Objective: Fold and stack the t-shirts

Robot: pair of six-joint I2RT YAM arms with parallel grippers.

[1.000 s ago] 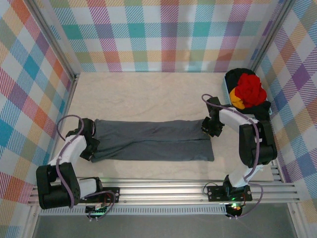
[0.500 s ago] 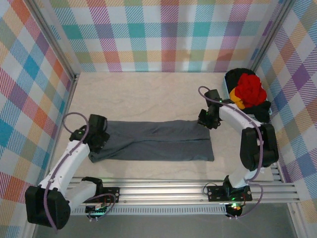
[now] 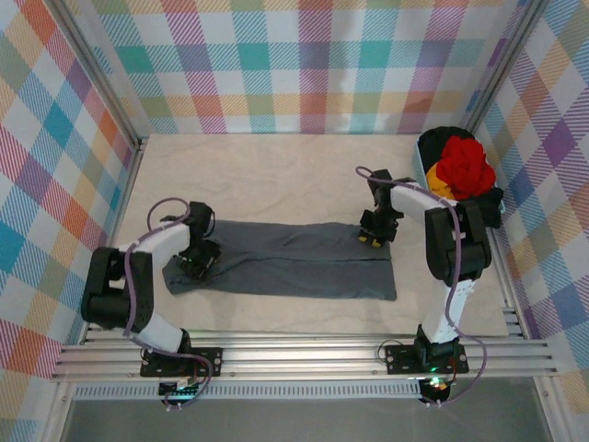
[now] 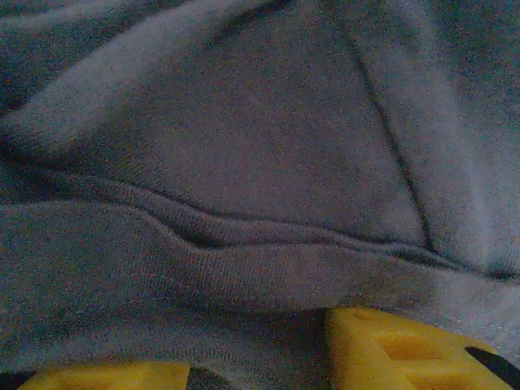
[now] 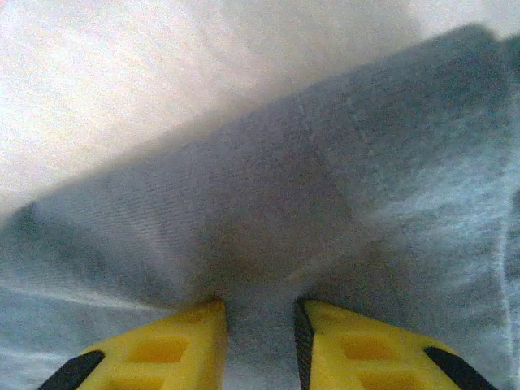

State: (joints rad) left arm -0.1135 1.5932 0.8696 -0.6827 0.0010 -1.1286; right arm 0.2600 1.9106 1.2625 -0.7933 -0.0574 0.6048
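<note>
- The dark grey t-shirt (image 3: 285,262) lies flat on the pale counter (image 3: 267,180). It is folded into a long band running left to right, nearer the arms than the back wall.
- The left tool (image 3: 196,261) sits low on the band's left end. In the left wrist view its yellow fingers (image 4: 406,351) stand part open, and a stitched hem ridge crosses just ahead of them.
- The right tool (image 3: 372,238) is at the band's far right corner. In the right wrist view its fingers (image 5: 162,353) stand close together. Creases in the cloth run into the narrow gap, but it is part open, not grasping the grey shirt.
- In the far right corner there is a heap: a crumpled red t-shirt (image 3: 463,164) on top, an orange-yellow t-shirt (image 3: 441,191) under its left side, and a black t-shirt (image 3: 486,201) beneath.
- The heap lies well apart from the grey band, and the right arm (image 3: 451,244) stands between them.
- Checked walls (image 3: 304,64) close in the left, back and right sides.
- A metal rail (image 3: 304,354) runs along the near edge.
</note>
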